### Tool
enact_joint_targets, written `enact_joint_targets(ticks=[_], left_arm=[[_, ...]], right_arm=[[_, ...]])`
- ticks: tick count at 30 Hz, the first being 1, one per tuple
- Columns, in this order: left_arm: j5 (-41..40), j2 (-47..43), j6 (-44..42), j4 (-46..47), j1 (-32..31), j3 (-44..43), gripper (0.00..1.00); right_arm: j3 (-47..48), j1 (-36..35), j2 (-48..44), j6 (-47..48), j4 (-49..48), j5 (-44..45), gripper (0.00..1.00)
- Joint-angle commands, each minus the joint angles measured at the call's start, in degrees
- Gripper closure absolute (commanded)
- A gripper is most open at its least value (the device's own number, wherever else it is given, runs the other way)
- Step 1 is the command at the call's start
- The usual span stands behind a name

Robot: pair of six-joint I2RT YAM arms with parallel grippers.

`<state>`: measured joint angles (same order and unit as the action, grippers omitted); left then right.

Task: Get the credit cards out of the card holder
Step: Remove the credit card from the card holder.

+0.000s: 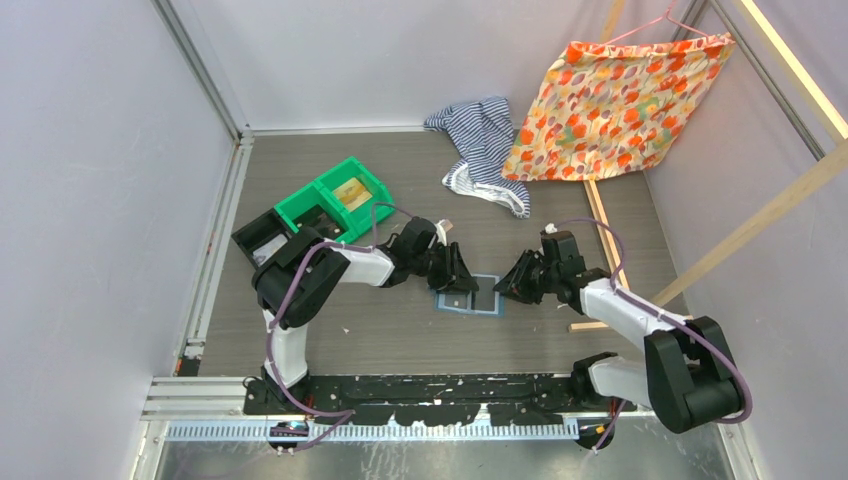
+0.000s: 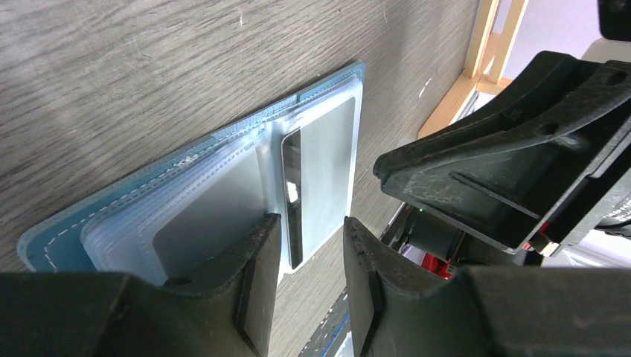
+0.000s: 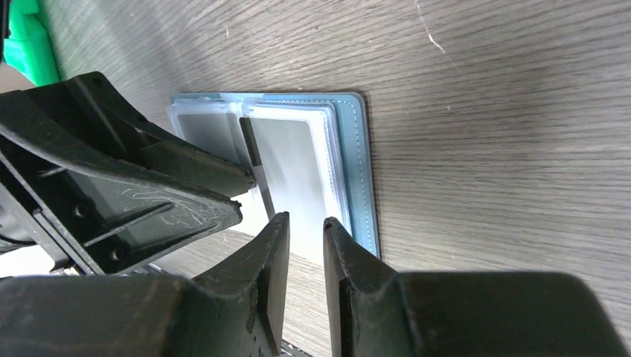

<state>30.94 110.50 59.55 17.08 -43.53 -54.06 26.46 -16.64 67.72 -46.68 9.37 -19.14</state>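
Both the left gripper (image 2: 309,223) and right gripper (image 3: 305,219) were a bit open above the card holder (image 3: 358,149).

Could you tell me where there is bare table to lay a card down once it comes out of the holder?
Bare table lies between the card holder and the near rail, and another patch between the green bin and the striped cloth. Around the holder it is crowded: the left hand and right hand meet there.
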Motion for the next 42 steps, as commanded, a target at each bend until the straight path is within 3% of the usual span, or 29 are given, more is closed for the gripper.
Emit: enact_joint_targets(ticks=[1,26,34,42], left_arm=[[-0.68,0.6,-0.93,1.04,-0.25,1.03,0.62],[-0.44,1.53,-0.16,2.39,-0.27,1.73,0.63],[-0.36,1.85,1.35,5.56,-0.18,2.71,0.72],[-0.46,2.26,2.03,7.48,-0.15,3.36,0.75]], right_arm=[[0.13,0.17,1.53,0.25,-3.87,-1.96,0.72],[-2.64,0.1,7.46,0.53,-9.11,-2.57,0.72],[-2.95,0.09,8.62,0.14,-11.31,-3.32,0.73],[-3.21,0.04,9.02,-0.08,-11.91,-3.81,0.73]])
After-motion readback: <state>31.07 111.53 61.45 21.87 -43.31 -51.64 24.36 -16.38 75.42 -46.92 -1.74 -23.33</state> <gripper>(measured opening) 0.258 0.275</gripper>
